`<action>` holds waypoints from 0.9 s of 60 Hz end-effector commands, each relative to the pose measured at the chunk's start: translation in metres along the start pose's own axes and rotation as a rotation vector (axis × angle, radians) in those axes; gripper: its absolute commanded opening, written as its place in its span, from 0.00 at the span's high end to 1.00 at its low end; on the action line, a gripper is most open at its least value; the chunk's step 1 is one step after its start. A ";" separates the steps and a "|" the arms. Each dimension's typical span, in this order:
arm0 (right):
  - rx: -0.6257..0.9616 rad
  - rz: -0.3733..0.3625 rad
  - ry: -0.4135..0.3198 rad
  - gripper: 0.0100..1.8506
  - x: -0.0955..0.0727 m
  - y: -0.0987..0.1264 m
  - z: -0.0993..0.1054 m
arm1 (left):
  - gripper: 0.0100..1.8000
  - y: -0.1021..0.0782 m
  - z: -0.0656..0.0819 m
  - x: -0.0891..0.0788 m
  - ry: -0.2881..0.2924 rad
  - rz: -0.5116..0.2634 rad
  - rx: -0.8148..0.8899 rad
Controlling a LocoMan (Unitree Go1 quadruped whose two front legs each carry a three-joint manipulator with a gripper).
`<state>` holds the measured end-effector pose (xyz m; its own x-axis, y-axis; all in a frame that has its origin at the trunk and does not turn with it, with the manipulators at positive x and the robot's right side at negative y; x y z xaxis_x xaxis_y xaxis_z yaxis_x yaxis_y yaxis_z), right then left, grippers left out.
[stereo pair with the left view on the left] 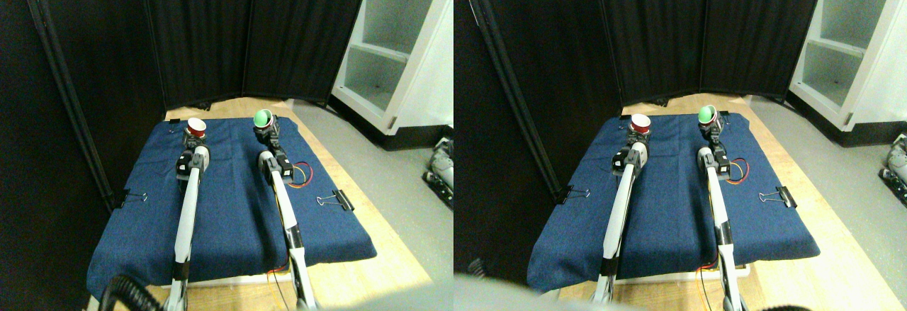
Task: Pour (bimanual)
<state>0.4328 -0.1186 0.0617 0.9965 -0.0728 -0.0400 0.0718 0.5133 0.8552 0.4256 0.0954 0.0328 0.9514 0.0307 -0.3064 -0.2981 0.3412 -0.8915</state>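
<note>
Toward the upper middle of the frame, on the blue cloth [234,219], two cups are being held up at the ends of the two manipulators. A red cup [196,127] is being carried at the left gripper [193,139], sitting roughly upright with its pale mouth turned up and slightly toward the camera. A green cup [263,118] is being carried at the right gripper [268,132], just right of centre, and it is being tipped so that its green inside is facing the camera.

Both cups appear to be clamped by their grippers, since each is sitting directly on a gripper's tip above the cloth; the jaws themselves are too small to be made out, so how tightly they are being closed cannot be told.

As a judgement, the picking-up is being taken as done and the pour itself as only just being started: the two cups are being kept well apart, with bare cloth between them, and the green cup's mouth is not being held over the red one. Nothing is being seen passing between them, and any contents cannot be made out. The bringing together and the tilting over the receiving cup are being left to do.
</note>
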 end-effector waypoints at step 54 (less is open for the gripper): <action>-0.030 0.096 0.005 0.83 -0.009 0.069 0.005 | 0.82 -0.039 -0.029 -0.019 0.068 -0.049 -0.022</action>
<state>0.4303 -0.0914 0.1047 0.9993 -0.0290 -0.0244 0.0364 0.5552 0.8309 0.4174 0.0587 0.0559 0.9454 -0.0437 -0.3228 -0.2918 0.3273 -0.8987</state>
